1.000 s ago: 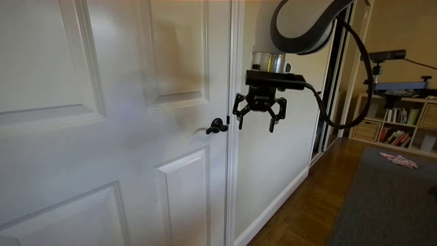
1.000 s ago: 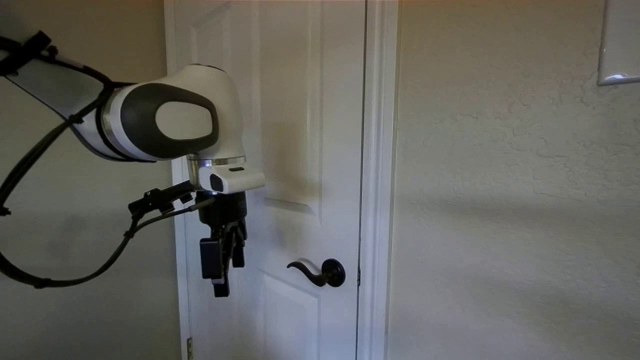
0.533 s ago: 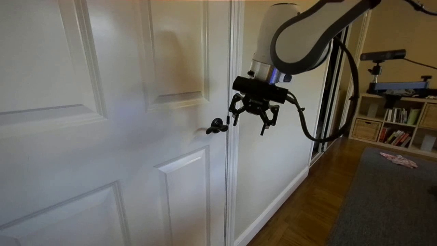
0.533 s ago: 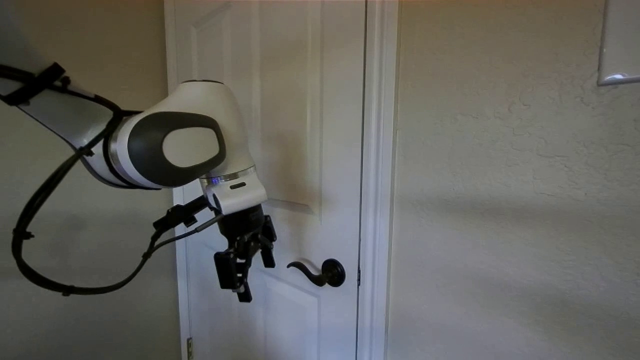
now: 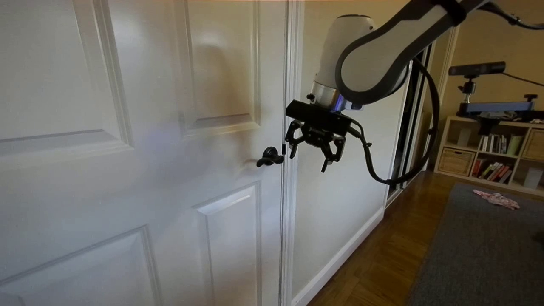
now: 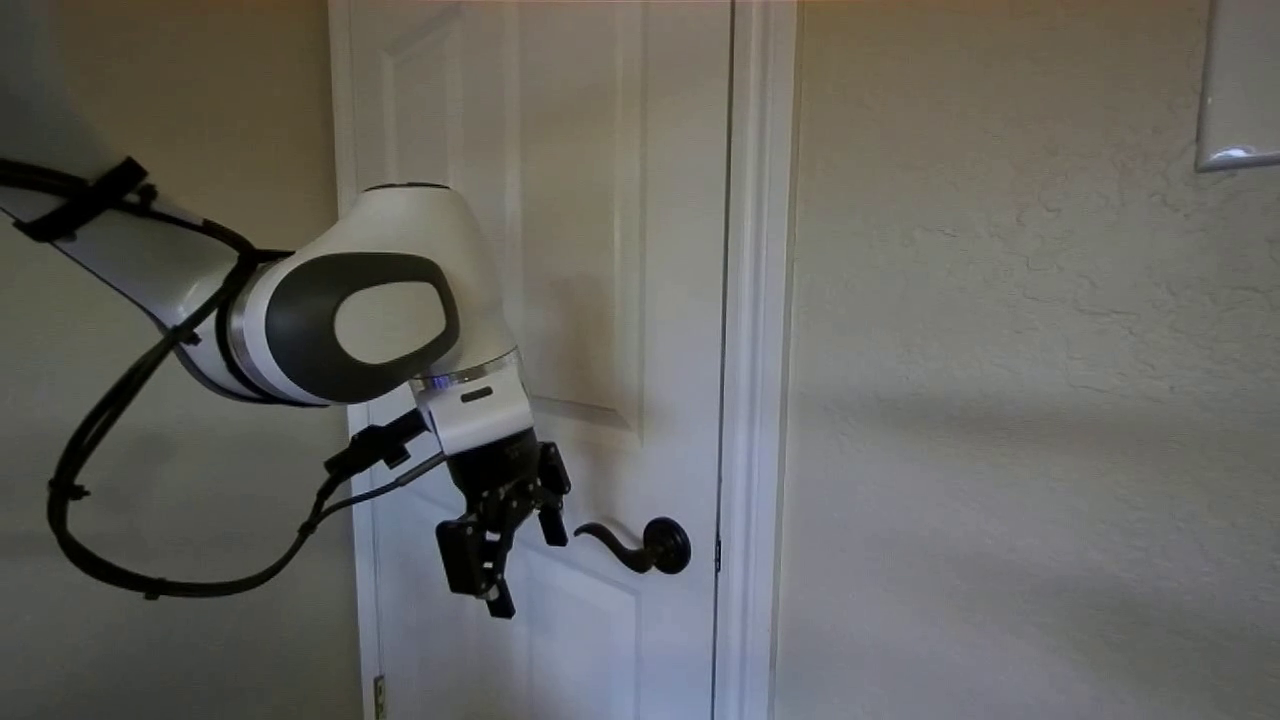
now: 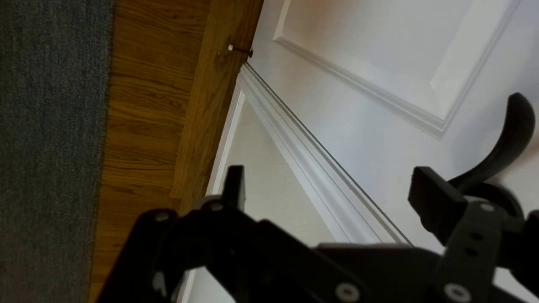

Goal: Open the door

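The white panelled door is closed in both exterior views. Its dark lever handle sits near the door's edge by the frame. The handle also shows in an exterior view and at the right of the wrist view, partly covered by a finger. My gripper is open and empty, tilted downward. In an exterior view the gripper appears just left of the lever's free end. In the wrist view the gripper has its fingers wide apart, with the frame and wall seen between them.
The door frame and wall stand beside the door. A shelf with books, a camera on a mount and a grey rug with a pink cloth lie farther off. A cable loops from the arm.
The arm has come down and the gripper has tilted and moved closer to the handle, rightward in one exterior view and leftward in another. The door and handle have not moved.
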You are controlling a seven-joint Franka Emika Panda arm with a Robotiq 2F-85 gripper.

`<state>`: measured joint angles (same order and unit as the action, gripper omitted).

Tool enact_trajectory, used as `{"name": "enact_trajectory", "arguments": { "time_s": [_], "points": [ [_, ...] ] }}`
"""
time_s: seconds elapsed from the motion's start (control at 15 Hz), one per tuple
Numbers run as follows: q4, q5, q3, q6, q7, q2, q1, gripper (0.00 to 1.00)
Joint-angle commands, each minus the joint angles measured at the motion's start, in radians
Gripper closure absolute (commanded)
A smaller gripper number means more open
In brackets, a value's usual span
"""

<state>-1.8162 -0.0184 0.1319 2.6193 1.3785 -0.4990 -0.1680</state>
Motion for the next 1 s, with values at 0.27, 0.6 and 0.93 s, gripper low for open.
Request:
{"name": "enact_trajectory", "arguments": {
  "time_s": [0.27,0.6,0.93],
  "points": [
    [0.114,0.105,-0.005,0.054,0.042,-0.109,0.019,0.00],
    [0.132,0.149,0.011,0.140,0.111,-0.121,0.009,0.00],
    [0.165,0.229,-0.025,0.205,0.148,-0.157,0.026,0.00]
  ]
}}
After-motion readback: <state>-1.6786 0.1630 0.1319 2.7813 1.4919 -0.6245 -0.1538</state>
